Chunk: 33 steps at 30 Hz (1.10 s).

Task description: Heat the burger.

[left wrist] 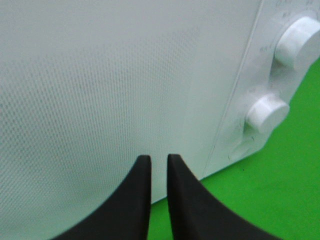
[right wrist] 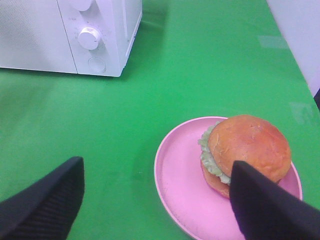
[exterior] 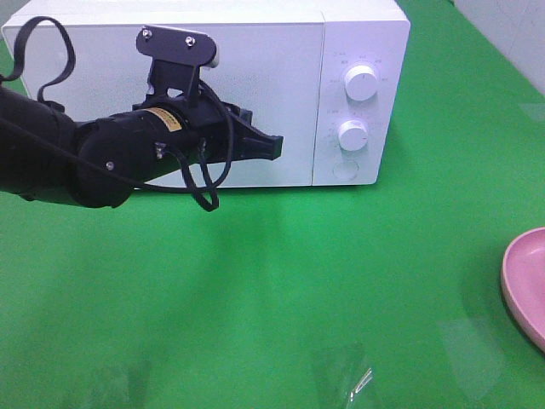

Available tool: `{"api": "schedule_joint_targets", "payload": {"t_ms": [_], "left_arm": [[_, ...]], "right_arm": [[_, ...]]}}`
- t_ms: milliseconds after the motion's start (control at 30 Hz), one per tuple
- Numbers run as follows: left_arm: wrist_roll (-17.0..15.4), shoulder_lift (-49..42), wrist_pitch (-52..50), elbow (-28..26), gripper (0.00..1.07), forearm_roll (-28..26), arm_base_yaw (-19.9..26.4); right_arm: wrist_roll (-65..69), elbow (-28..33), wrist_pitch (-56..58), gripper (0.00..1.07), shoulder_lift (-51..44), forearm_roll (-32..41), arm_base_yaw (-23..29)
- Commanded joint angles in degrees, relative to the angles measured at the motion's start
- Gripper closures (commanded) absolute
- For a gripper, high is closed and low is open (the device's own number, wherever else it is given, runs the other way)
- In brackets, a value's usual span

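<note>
The burger (right wrist: 247,147), with a glossy brown bun and green lettuce, sits on a pink plate (right wrist: 175,175) on the green table. My right gripper (right wrist: 157,167) hovers open above the plate's near side, with one finger (right wrist: 265,200) in front of the burger and nothing held. The exterior view shows only the plate's edge (exterior: 528,281); the burger is out of frame. My left gripper (left wrist: 159,165) (exterior: 277,146) points at the closed white microwave door (exterior: 170,94). Its jaws stand almost together with a slim gap and nothing between them.
The microwave (right wrist: 65,35) stands at the back of the table, with two white knobs (exterior: 361,83) (exterior: 352,135) and a round button (exterior: 345,171) on its right panel. Green table surface (exterior: 281,290) lies between microwave and plate.
</note>
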Motion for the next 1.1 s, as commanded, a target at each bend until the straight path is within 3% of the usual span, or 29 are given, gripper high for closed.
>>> {"api": "schedule_joint_targets", "payload": {"t_ms": [33, 67, 133, 167, 200, 300, 333, 433, 500, 733, 767, 967, 1033, 1067, 1100], "left_arm": [[0.1, -4.0, 11.2, 0.4, 0.72, -1.0, -0.3], [0.1, -4.0, 11.2, 0.4, 0.72, -1.0, -0.3], [0.2, -7.5, 21.5, 0.4, 0.43, -0.6, -0.3], [0.2, -7.5, 21.5, 0.4, 0.43, -0.6, -0.3], [0.2, -8.9, 25.8, 0.4, 0.3, -0.6, -0.3], [0.2, -9.7, 28.4, 0.4, 0.23, -0.6, -0.3], [0.2, -11.1, 33.2, 0.4, 0.16, -0.5, -0.2], [0.2, -12.4, 38.7, 0.4, 0.15, 0.1, -0.1], [0.0, -15.2, 48.0, 0.4, 0.15, 4.0, -0.1], [0.1, -19.5, 56.2, 0.4, 0.15, 7.1, -0.1], [0.1, -22.9, 61.4, 0.4, 0.16, 9.9, -0.1], [0.0, -29.3, 70.4, 0.4, 0.16, 13.5, -0.1], [-1.9, -32.2, 74.6, 0.4, 0.16, 15.6, -0.1], [-6.8, -35.0, 77.7, 0.4, 0.16, 18.8, -0.1], [-6.8, -35.0, 77.7, 0.4, 0.16, 18.8, -0.1]], "right_arm": [[-0.9, 0.2, -0.6, 0.31, -1.6, 0.2, -0.3], [-0.9, 0.2, -0.6, 0.31, -1.6, 0.2, -0.3], [-0.9, 0.2, -0.6, 0.31, -1.6, 0.2, -0.3], [-0.9, 0.2, -0.6, 0.31, -1.6, 0.2, -0.3], [-0.9, 0.2, -0.6, 0.31, -1.6, 0.2, -0.3], [-0.9, 0.2, -0.6, 0.31, -1.6, 0.2, -0.3], [-0.9, 0.2, -0.6, 0.31, -1.6, 0.2, -0.3], [-0.9, 0.2, -0.6, 0.31, -1.6, 0.2, -0.3], [-0.9, 0.2, -0.6, 0.31, -1.6, 0.2, -0.3], [-0.9, 0.2, -0.6, 0.31, -1.6, 0.2, -0.3], [-0.9, 0.2, -0.6, 0.31, -1.6, 0.2, -0.3], [-0.9, 0.2, -0.6, 0.31, -1.6, 0.2, -0.3], [-0.9, 0.2, -0.6, 0.31, -1.6, 0.2, -0.3], [-0.9, 0.2, -0.6, 0.31, -1.6, 0.2, -0.3], [-0.9, 0.2, -0.6, 0.31, -1.6, 0.2, -0.3]]}}
